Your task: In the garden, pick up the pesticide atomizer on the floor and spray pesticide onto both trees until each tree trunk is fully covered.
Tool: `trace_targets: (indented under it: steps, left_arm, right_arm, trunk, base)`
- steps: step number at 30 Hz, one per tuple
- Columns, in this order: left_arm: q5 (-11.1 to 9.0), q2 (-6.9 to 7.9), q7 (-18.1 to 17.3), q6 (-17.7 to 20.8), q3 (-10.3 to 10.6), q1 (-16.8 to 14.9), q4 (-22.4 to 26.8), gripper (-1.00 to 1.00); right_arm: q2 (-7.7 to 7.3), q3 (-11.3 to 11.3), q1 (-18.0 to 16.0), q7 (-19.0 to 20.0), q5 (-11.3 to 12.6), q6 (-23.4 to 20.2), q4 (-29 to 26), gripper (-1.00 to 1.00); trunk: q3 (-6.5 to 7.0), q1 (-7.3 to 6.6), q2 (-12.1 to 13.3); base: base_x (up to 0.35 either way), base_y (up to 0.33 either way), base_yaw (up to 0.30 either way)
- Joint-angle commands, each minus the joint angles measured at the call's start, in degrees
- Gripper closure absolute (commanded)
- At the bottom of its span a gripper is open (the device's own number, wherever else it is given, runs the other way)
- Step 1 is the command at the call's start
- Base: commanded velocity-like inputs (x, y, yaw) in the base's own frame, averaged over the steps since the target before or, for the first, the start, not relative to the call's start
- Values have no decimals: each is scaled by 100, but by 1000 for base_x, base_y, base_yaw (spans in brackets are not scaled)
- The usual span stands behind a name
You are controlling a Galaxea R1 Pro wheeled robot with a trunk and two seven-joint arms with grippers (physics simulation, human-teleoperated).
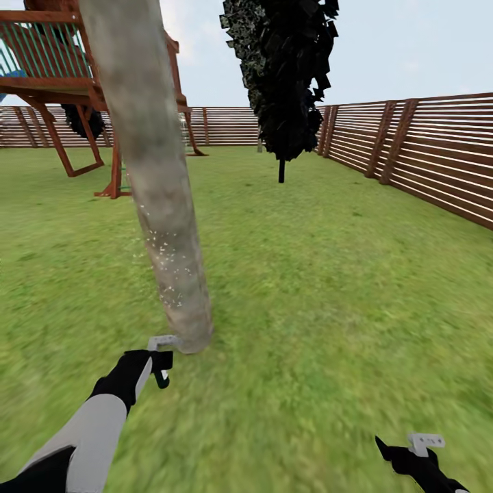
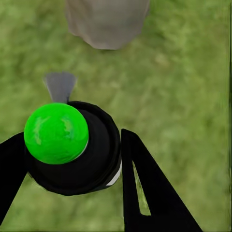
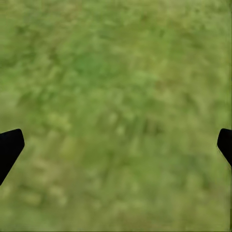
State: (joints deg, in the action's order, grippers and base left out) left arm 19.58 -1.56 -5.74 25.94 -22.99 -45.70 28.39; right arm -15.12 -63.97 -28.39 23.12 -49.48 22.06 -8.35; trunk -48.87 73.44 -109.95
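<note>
My left gripper [image 2: 72, 164] clamps the small, rigid dark round atomizer bottle with its green top [image 2: 56, 133] round the body, light and slip-prone, while my right gripper [image 3: 116, 145] hangs spread and empty.

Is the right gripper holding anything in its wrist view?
No; the right gripper has its fingertips far apart with only grass between them.

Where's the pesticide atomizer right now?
The pesticide atomizer sits clamped in the left gripper, low left in the head view, near the base of the tree trunk.
</note>
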Motion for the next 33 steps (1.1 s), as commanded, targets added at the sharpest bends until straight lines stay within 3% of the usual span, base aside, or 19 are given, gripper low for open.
trace_targets:
  steps: [1, 7, 16, 20, 26, 33]
  left_arm:
    - [2, -5, 3, -1, -7, 0, 0, 100]
    - [2, -19, 2, -1, -13, 0, -3, 100]
    - [2, -28, 2, -1, -12, -2, -9, 100]
    - [2, -28, 2, -1, -12, 0, -9, 100]
    - [2, -29, 2, -1, -12, 0, -9, 100]
    - [1, -28, 2, -1, -12, 0, -9, 100]
  right_arm:
    - [0, -1, 0, 0, 0, 0, 0, -100]
    - [3, 6, 0, 1, 0, 0, 8, -100]
    - [9, 8, 0, 4, 0, 0, 9, -100]
    - [9, 8, 0, 2, 0, 0, 9, -100]
    - [9, 8, 0, 0, 0, 0, 9, -100]
    - [9, 8, 0, 0, 0, 0, 17, -100]
  trunk:
    - [0, 0, 0]
    - [0, 0, 0]
    - [0, 0, 0]
    - [0, 0, 0]
    - [0, 0, 0]
    - [0, 0, 0]
  base:
    - [257, -234, 33]
    - [219, -256, 9]
    - [178, -279, 268]
    - [157, -285, 51]
    - [17, -295, 20]
    - [0, -296, 258]
